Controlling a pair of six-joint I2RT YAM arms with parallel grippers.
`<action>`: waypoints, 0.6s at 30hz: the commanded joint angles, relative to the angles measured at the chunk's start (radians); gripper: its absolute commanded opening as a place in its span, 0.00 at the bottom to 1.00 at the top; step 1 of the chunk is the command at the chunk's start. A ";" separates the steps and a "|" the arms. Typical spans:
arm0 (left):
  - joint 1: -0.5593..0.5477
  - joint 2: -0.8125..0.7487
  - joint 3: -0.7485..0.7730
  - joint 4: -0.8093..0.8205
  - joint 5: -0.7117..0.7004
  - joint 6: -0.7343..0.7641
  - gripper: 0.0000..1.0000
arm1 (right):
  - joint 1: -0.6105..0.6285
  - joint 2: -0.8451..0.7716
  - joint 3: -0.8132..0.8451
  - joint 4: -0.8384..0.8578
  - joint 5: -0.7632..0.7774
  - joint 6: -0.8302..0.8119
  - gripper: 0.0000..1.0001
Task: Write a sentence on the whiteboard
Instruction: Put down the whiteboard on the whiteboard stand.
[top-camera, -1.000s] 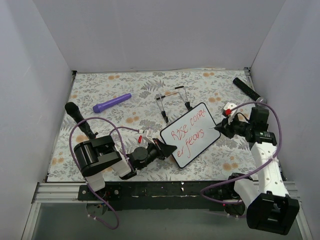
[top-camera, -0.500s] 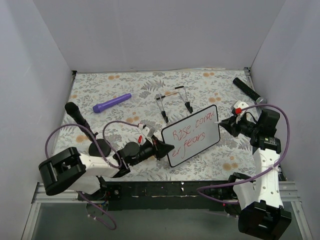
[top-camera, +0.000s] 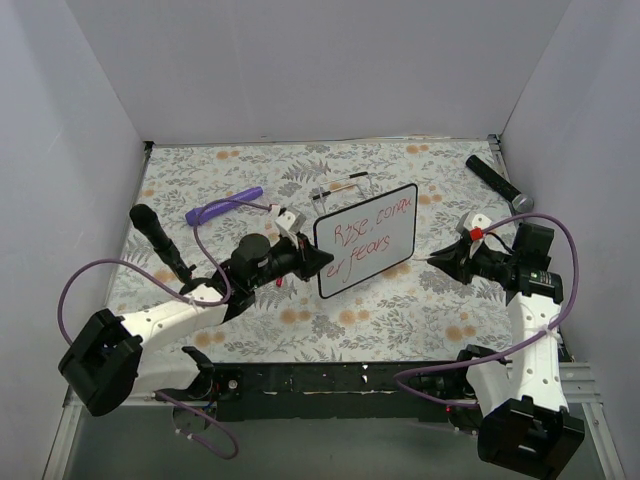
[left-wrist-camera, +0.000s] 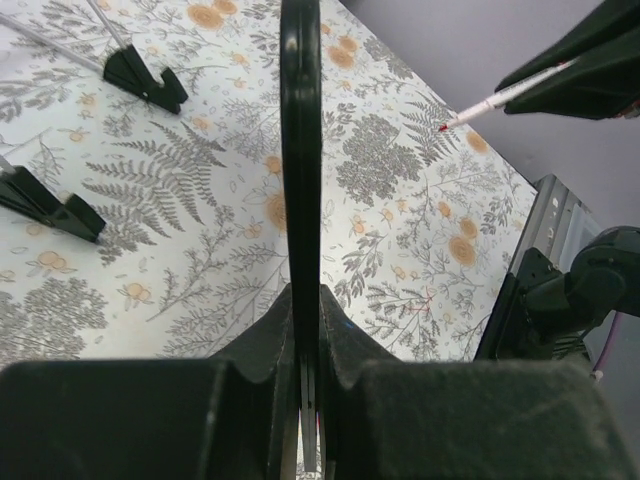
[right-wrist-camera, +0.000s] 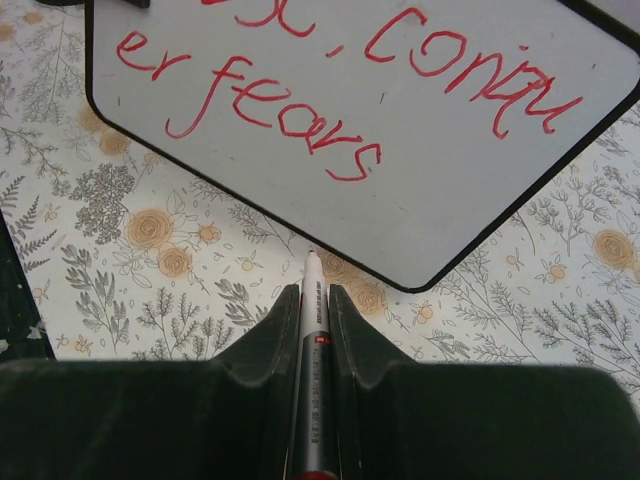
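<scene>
The floral tabletop (top-camera: 400, 310) carries little near the work. The whiteboard (top-camera: 366, 240) is lifted off it, over the middle and towards the far edge, with its face to the near side. Its long axis slants from near-left up to far-right. The left hand (top-camera: 318, 262) is clamped shut on the board's left edge, which the left wrist view shows edge-on between the fingers. The right hand (top-camera: 445, 262), towards the right edge, is closed on a marker (right-wrist-camera: 313, 330). A wire stand (top-camera: 345, 186) sits just behind the board. The sentence (top-camera: 372, 250) runs in two red lines across the board. The marker's long axis points left at the board's lower right corner, its tip close but clear, so any further stroke probably falls to the right hand.
</scene>
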 joint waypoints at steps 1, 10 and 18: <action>0.102 -0.034 0.184 -0.067 0.197 0.084 0.00 | -0.008 0.016 0.042 -0.048 -0.062 -0.046 0.01; 0.353 0.216 0.491 -0.098 0.452 0.112 0.00 | -0.006 0.039 0.039 -0.065 -0.070 -0.059 0.01; 0.419 0.426 0.626 -0.035 0.513 0.103 0.00 | -0.006 0.062 0.036 -0.063 -0.067 -0.059 0.01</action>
